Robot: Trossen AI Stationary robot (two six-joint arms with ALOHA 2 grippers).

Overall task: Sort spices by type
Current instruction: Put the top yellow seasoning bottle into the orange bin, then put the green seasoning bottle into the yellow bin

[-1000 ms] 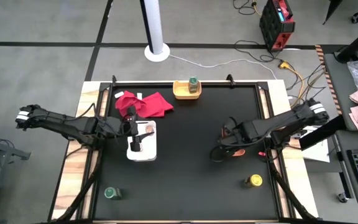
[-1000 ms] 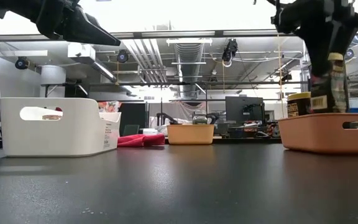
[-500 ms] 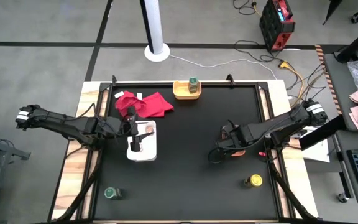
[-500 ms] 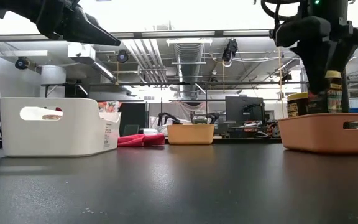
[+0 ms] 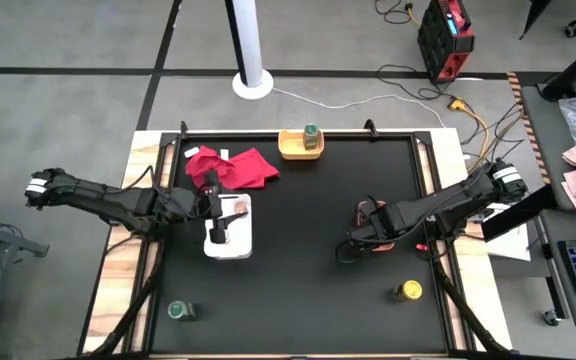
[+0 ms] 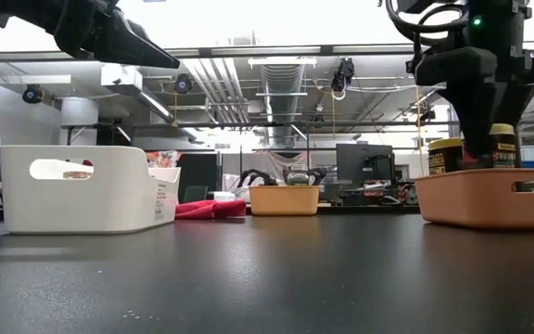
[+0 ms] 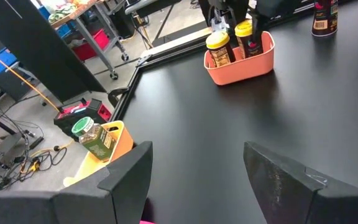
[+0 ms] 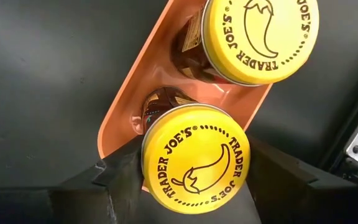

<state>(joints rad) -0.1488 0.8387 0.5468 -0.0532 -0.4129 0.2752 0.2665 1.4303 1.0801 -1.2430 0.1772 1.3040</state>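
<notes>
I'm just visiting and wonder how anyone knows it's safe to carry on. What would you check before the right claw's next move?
1. Jar down in tray: the yellow-lidded jar between the right claw's fingers sits in the orange tray. Ok.
2. Same kind together: a second yellow-lidded jar stands beside it. Ok.
3. Claw let go: the fingers flank the jar, but whether they touch it, cannot tell.
4. Sorting finished: one yellow jar and one green-lidded jar are loose on the table. Not ok.
5. Left claw out of the way: open, over the white tray, far across the table. Ok.
</notes>
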